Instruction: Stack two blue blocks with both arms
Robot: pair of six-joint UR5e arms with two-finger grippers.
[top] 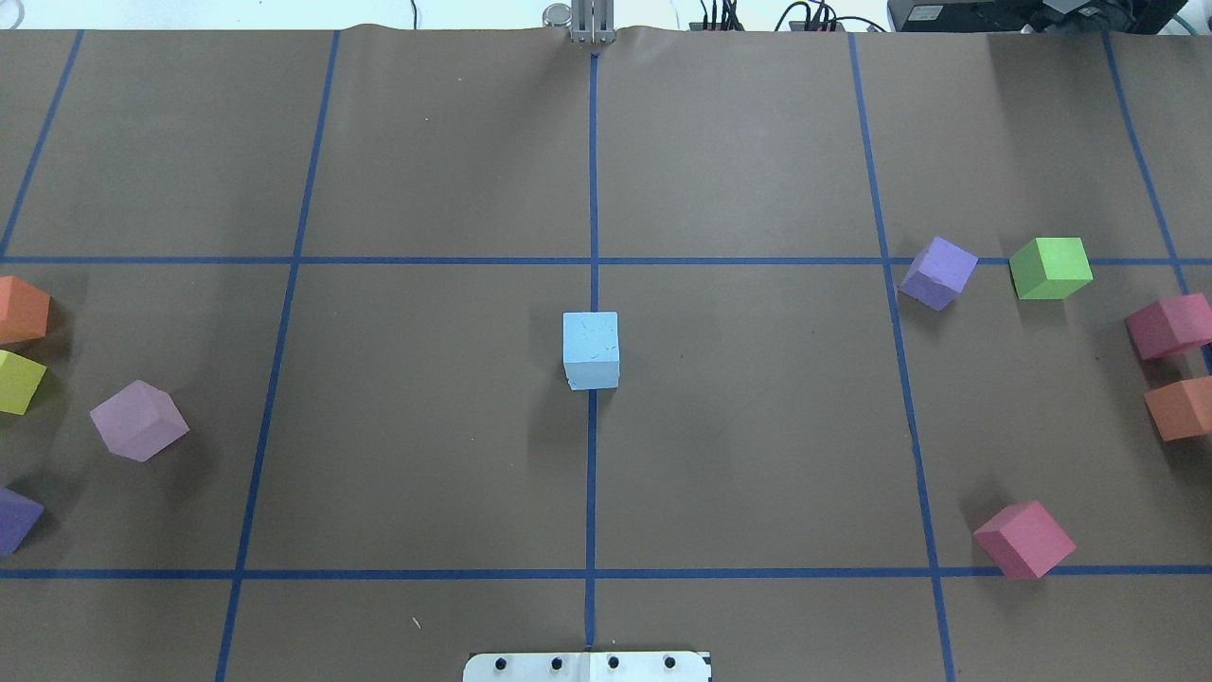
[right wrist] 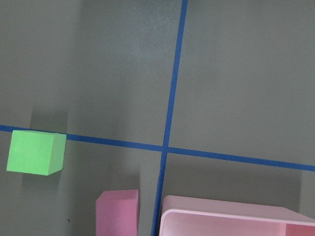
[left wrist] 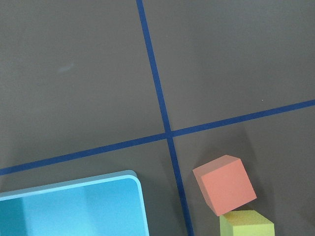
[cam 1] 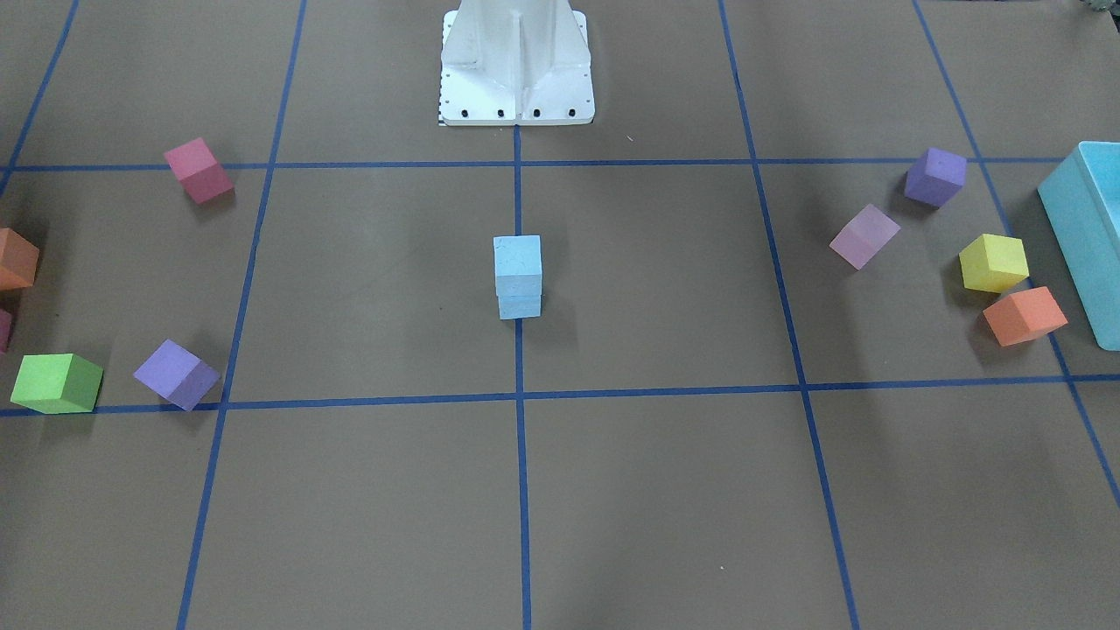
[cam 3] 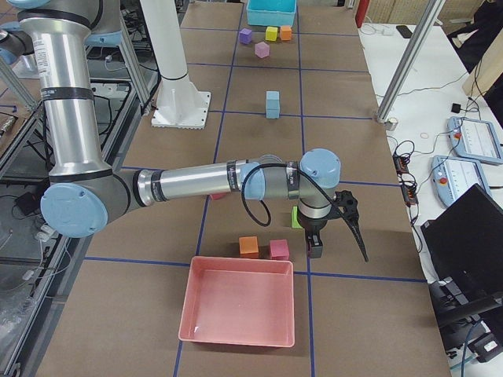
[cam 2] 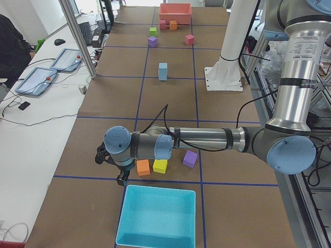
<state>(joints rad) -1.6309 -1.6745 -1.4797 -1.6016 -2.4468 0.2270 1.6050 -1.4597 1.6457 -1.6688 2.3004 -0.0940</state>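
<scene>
Exterior front-facing: finds the blue blocks [cam 1: 517, 262] stacked one on the other at mid-table, on the blue tape line [cam 1: 522, 490]. From overhead, can make out only the top cube, with the lower one hidden beneath. In the side views alone: left gripper [cam 2: 110, 168] just beside the turquoise bin [cam 2: 155, 188], right gripper [cam 3: 338, 250] near the pink bin [cam 3: 240, 261], both well apart from the stack. Cannot tell whether either pair of fingers is apart or together. In the left wrist view, yellow cube [left wrist: 246, 223] cut off at the lower edge.
</scene>
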